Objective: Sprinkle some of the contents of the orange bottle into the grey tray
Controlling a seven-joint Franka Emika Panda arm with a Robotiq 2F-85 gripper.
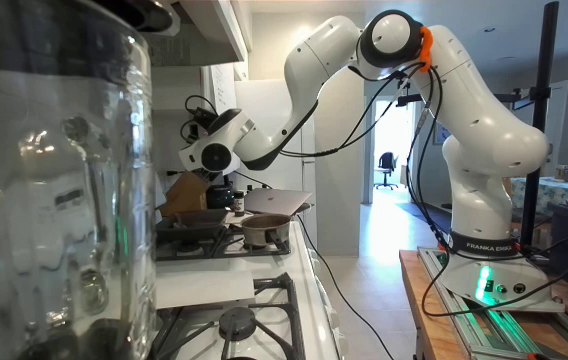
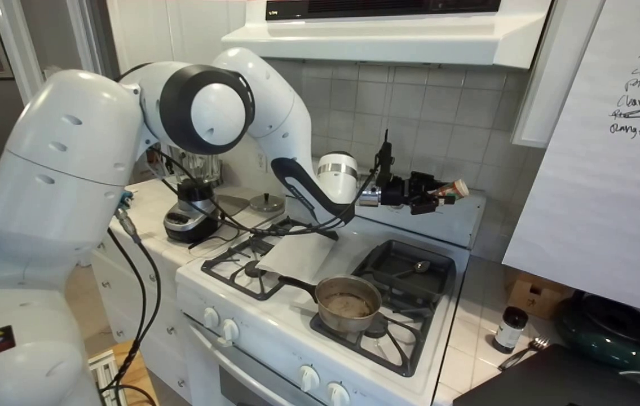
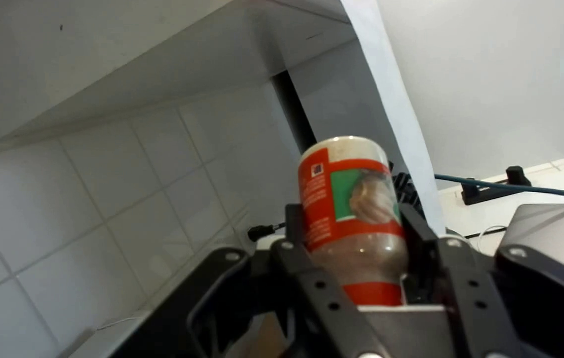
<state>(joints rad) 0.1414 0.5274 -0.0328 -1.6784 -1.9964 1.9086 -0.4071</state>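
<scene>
The orange bottle [image 3: 351, 199] has a red-orange label with a green patch and a clear section. My gripper [image 3: 356, 228] is shut on its sides in the wrist view, with its pale end pointing away from the palm. In an exterior view the bottle [image 2: 457, 188] sticks out tilted from the fingers, high above the back right of the stove. The grey tray [image 2: 388, 262] is a dark, shallow rectangular pan on the back right burners, with a spoon in it; it also shows in an exterior view [image 1: 203, 220]. There the fingers and bottle are hidden by the wrist.
A metal pot [image 2: 348, 304] stands on the front right burner. A range hood [image 2: 387, 39] and hanging paper [image 2: 590, 169] are near the arm. A dark-capped jar [image 2: 508, 330] stands on the right counter. A blender [image 2: 193, 208] stands left. A white sheet [image 2: 297, 254] lies on the stove.
</scene>
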